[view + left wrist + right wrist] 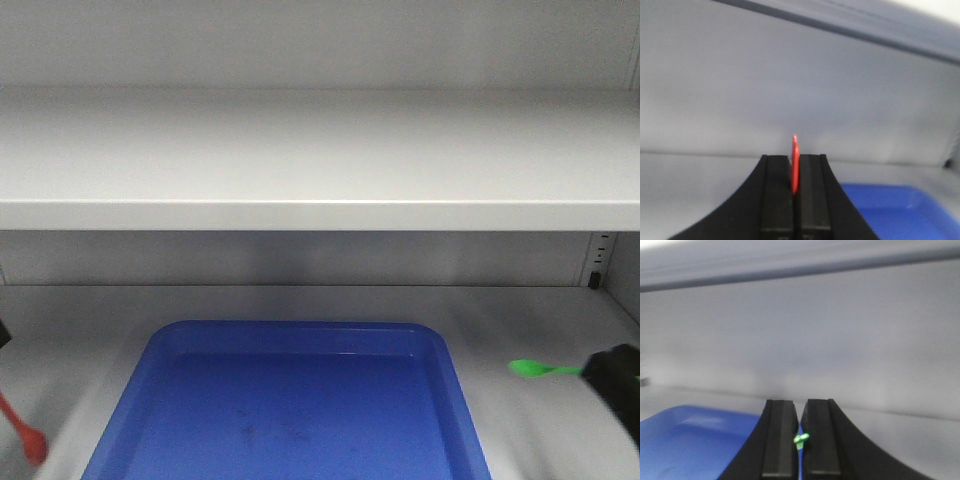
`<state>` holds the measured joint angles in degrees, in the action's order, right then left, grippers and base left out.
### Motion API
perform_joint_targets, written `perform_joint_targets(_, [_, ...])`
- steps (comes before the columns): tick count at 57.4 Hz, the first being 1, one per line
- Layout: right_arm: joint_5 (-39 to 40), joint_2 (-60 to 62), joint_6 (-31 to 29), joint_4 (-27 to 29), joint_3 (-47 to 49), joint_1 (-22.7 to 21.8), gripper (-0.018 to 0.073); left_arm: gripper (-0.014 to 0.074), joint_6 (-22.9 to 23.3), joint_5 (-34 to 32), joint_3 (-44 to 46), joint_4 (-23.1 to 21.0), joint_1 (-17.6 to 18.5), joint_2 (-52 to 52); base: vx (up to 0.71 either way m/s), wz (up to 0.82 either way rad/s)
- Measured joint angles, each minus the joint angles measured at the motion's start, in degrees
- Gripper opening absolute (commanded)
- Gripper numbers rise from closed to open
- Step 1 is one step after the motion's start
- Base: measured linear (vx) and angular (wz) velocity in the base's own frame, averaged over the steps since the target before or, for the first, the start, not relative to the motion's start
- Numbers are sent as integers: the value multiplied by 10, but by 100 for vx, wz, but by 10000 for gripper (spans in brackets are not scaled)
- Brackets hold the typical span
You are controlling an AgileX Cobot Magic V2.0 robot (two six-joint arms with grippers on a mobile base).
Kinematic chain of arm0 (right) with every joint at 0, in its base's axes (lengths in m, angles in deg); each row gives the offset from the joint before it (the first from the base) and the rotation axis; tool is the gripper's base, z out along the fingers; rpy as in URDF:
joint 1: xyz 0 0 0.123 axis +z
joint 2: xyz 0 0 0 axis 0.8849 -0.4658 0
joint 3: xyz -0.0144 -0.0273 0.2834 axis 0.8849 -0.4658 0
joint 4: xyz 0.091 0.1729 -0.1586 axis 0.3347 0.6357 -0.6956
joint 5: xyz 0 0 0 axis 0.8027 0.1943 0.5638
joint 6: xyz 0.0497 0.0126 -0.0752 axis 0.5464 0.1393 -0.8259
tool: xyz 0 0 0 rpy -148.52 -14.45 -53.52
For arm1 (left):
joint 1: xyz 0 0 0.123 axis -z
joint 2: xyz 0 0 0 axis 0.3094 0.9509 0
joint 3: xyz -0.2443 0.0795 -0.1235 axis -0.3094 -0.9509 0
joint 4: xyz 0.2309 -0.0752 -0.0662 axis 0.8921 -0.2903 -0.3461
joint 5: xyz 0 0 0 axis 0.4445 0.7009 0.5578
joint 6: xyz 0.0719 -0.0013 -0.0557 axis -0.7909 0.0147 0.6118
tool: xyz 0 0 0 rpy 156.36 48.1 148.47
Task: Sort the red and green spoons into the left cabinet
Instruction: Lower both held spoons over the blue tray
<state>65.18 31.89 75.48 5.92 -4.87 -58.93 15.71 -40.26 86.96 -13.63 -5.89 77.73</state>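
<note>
My left claw (795,165) is pressed together on the red spoon (795,162), which stands edge-on between the pads in the left wrist view. In the front view that spoon sits in the lower left corner. Its long axis is slanted, with the bowl at the low end, just off the left side of the blue tray (290,327).

My right claw (800,407) pinches the green spoon (801,439), of which only a small green bit shows in the narrow gap between the pads. In the front view the green spoon lies nearly level at the right edge. Its handle runs back into the dark claw and its bowl points left toward the tray. The bowl hangs above the bare shelf floor (520,315), apart from the tray's right rim.

Both spoons are already inside the cabinet (300,258), below the upper shelf (320,160), and neither is set down yet.

The tray lies between my two claws. It is in the lower right of my left wrist view and the lower left of my right wrist view, so I judge each spoon has to travel inward toward the centre. The red bowl looks nearer its rim than the green one. The green spoon already points along its path, whereas the red spoon is tilted and may catch the rim if I lower it too early.
</note>
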Motion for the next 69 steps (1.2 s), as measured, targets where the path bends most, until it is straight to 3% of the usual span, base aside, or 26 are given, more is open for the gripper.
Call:
perform_joint_targets(6, [65,-46,28,-25,0,0,-3,-7,76,-55,0,55,2,27,0,0])
perform_joint_targets(11, [120,-86,37,-34,0,0,-3,-5,153,-109,0,150,8,59,0,0])
perform_joint_targets(18, [177,-133,40,-35,1,0,-3,-3,225,-186,0,234,13,104,0,0])
perform_joint_targets(33, [261,-209,51,-34,32,14,-3,-3,257,-261,32,254,14,186,0,0])
perform_joint_targets(45, [230,-273,52,-32,113,102,-3,-1,307,-266,89,268,14,239,0,0])
perform_joint_targets(55, [198,-349,6,4,172,159,0,9,316,-265,116,274,14,281,0,0])
perform_joint_targets(64, [190,-404,-33,59,194,171,64,90,314,-261,140,285,14,321,0,0])
perform_joint_targets(69, [192,-423,-57,66,196,171,156,169,303,-260,158,327,14,339,0,0])
